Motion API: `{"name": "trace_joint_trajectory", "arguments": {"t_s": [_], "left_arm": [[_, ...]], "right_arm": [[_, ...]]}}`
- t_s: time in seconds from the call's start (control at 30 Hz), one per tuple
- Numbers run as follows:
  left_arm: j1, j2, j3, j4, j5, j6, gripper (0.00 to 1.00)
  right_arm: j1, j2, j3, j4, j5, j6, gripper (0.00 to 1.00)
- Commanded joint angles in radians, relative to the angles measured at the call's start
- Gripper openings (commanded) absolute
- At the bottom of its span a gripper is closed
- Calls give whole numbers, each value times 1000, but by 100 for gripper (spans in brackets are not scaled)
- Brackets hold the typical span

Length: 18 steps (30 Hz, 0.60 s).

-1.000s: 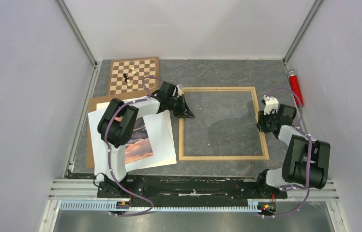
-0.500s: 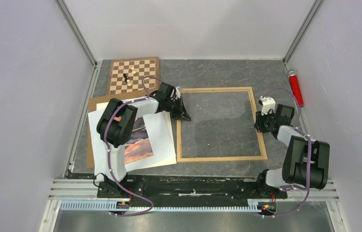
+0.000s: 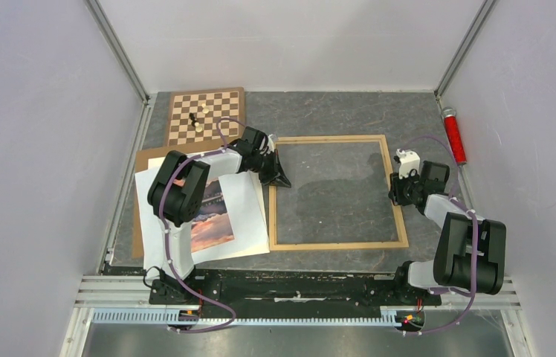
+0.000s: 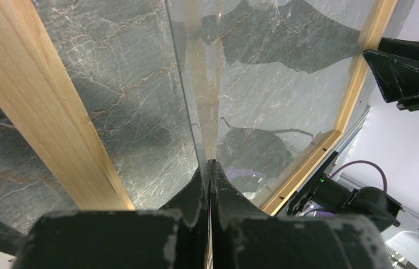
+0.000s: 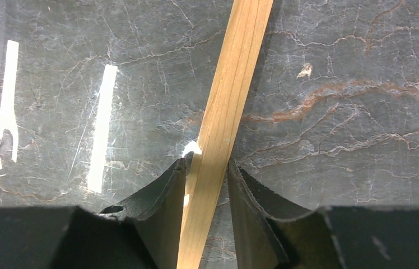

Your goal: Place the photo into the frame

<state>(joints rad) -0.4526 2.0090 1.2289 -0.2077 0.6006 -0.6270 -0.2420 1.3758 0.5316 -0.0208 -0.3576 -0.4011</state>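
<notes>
The light wooden frame (image 3: 338,244) lies flat mid-table. My right gripper (image 3: 396,195) is partly open around its right rail (image 5: 235,73), with that gripper's fingers (image 5: 165,190) on both sides of the wood. My left gripper (image 3: 284,181) sits at the frame's left side, shut on the edge of a clear pane (image 4: 274,84), which tilts down from the gripper's tips (image 4: 210,163). The left rail (image 4: 39,112) runs beside it. The sunset photo (image 3: 212,227) rests on white sheets (image 3: 249,208) to the left, partly hidden by my left arm.
A brown backing board (image 3: 140,216) lies under the sheets. A chessboard (image 3: 204,111) with a few pieces (image 3: 195,121) sits at the back left. A red cylinder (image 3: 453,134) lies by the right wall. Walls close in on both sides.
The frame has slid a little to the left. Both grippers moved left with it, the left one keeping its hold.
</notes>
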Motion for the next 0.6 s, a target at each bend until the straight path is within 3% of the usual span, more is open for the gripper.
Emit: {"name": "trace_joint_trajectory", "arguments": {"t_s": [0.0,0.57], "left_arm": [[11,-21,30,-30,0,37,2],[11,-40,65,-105,-15,95,2]], "right_arm": [[7,10,-13,-58,43,9,37],[9,-23,-6,-67,76,17,46]]}}
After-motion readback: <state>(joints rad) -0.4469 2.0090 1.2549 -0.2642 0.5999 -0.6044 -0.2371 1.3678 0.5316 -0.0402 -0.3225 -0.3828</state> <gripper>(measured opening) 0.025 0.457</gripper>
